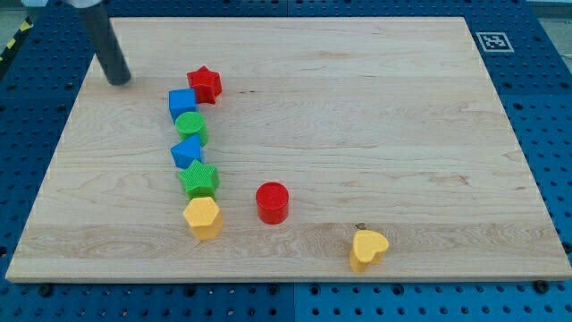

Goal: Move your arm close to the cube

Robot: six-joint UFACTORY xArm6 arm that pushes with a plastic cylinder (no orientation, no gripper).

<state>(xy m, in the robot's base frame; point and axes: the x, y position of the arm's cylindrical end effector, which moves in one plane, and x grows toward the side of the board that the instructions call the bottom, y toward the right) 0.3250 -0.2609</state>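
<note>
The blue cube (182, 103) sits on the wooden board (357, 116) at the upper left, at the top of a column of blocks. My tip (118, 80) rests on the board to the left of the cube and slightly above it, apart from it. A red star (205, 84) touches the cube's upper right. Below the cube run a green cylinder (191, 128), a blue triangular block (187, 151), a green star (198, 179) and a yellow hexagon (203, 217).
A red cylinder (273, 202) stands right of the column's lower end. A yellow heart (368, 249) lies near the board's bottom edge. A fiducial marker (492, 41) is at the board's top right corner. Blue pegboard (554, 107) surrounds the board.
</note>
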